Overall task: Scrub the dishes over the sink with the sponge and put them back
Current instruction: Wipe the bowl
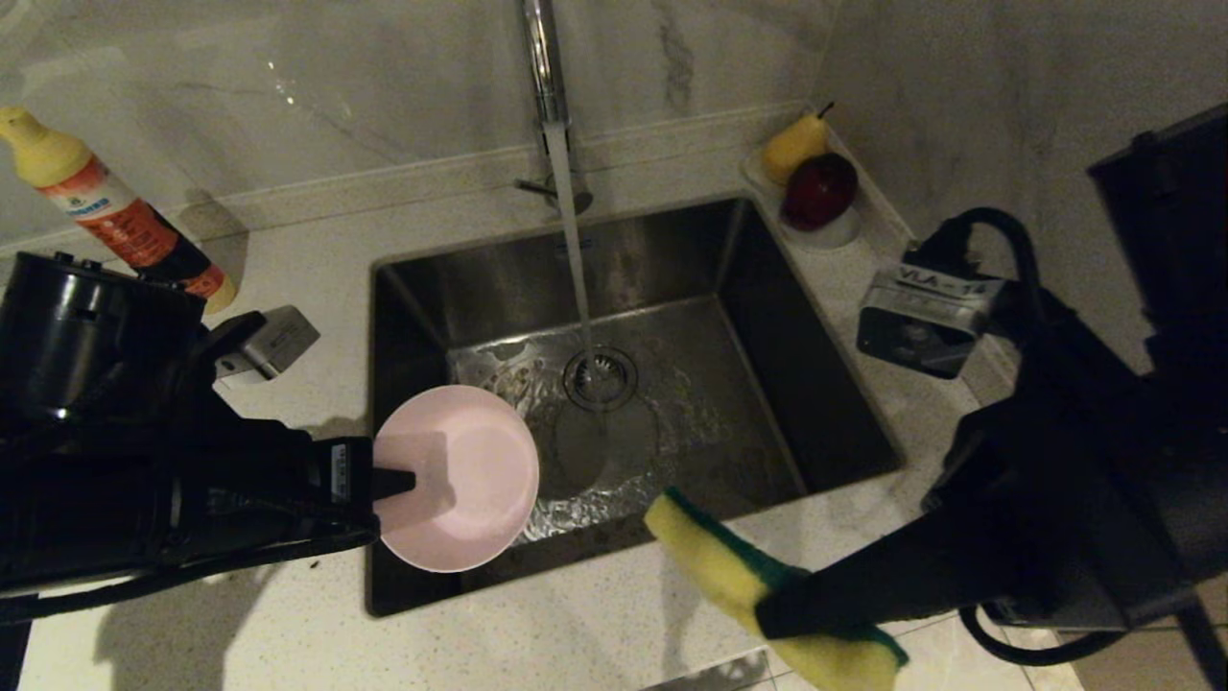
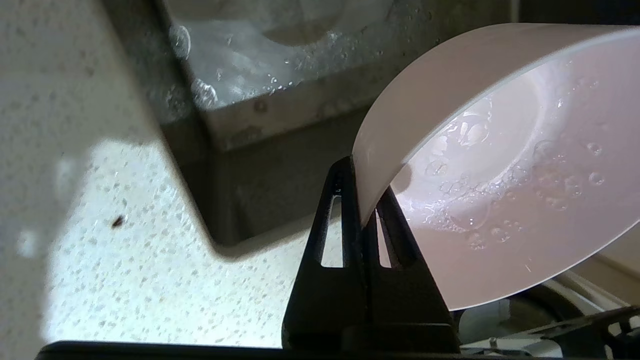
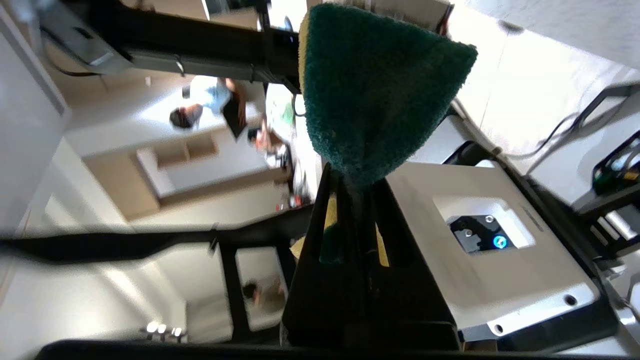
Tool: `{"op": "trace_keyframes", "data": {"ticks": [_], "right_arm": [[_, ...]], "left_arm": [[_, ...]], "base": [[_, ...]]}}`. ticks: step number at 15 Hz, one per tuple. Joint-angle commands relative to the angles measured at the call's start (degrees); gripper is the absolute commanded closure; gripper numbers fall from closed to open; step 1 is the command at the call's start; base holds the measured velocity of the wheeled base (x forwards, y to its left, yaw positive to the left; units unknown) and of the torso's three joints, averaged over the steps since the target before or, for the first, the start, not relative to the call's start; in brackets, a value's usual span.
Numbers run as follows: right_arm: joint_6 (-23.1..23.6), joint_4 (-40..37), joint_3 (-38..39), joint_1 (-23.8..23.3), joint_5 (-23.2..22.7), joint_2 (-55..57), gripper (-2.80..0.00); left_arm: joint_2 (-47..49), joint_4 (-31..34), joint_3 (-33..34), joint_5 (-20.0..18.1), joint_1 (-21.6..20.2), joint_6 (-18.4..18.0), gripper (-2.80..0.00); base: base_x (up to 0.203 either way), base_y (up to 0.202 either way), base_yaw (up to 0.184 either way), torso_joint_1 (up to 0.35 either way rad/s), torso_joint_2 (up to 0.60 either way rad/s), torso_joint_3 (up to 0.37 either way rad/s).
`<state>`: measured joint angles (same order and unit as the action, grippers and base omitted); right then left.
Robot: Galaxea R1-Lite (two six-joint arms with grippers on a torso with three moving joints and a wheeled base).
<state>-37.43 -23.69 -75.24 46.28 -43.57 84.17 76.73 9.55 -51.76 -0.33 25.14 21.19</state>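
Observation:
My left gripper (image 1: pixel 403 483) is shut on the rim of the pink bowl (image 1: pixel 460 477), holding it tilted over the near left corner of the sink (image 1: pixel 767 317). In the left wrist view the pink bowl (image 2: pixel 510 190) is wet inside, with droplets and bubbles, and its wall sits pinched in the left gripper (image 2: pixel 362 200). My right gripper (image 1: pixel 782 614) is shut on the sponge (image 1: pixel 720 566), yellow foam with a green face, over the counter in front of the sink. The sponge (image 3: pixel 370 100) shows its green face past the right gripper (image 3: pixel 352 187). Other dishes are out of view.
Water runs from the chrome tap (image 1: pixel 547 86) onto the drain strainer (image 1: pixel 600 376). A detergent bottle (image 1: pixel 115 216) stands at the back left. A small white dish (image 1: pixel 835 235) with a pear (image 1: pixel 794 144) and a dark red fruit (image 1: pixel 820 190) sits at the sink's back right corner.

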Motion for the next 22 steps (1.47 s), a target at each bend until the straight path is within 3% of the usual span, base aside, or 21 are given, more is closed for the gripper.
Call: {"op": "trace_keyframes", "data": {"ticks": [1,7,10,16,20,22], "right_arm": [[-0.18,-1.28,-5.71,2.68,-0.23,9.22,0.00],[-0.36,-11.31,-23.60,4.54,0.01,23.49,0.00],[-2.04,-12.17,-27.67,4.70,2.45,27.40,0.00],[-6.21,-12.52,-32.95,4.38,7.06,31.17,0.00],[-6.60,-12.52,-32.95,2.68,7.73,30.87,0.00],[-6.60,-12.52,-33.30,2.68,8.84,30.79,0.00]], "left_arm": [[0.66,-1.48,-0.27,0.37,0.00,0.08,0.00],[5.85,-2.50,-1.20,0.15,1.56,1.08,0.00],[6.93,-5.84,-1.59,0.83,3.60,0.97,0.00],[6.30,-6.04,-1.90,0.98,5.88,0.93,0.00],[6.71,-5.95,-0.08,9.08,9.16,0.19,0.00],[6.94,-6.04,0.25,11.05,10.11,-0.36,0.00]], "base": [[0.000,0.000,0.000,0.000,0.00,0.000],[0.000,0.000,0.000,0.000,0.00,0.000],[0.000,0.000,0.000,0.000,0.00,0.000],[0.000,0.000,0.000,0.000,0.00,0.000],[0.000,0.000,0.000,0.000,0.00,0.000],[0.000,0.000,0.000,0.000,0.00,0.000]]}}
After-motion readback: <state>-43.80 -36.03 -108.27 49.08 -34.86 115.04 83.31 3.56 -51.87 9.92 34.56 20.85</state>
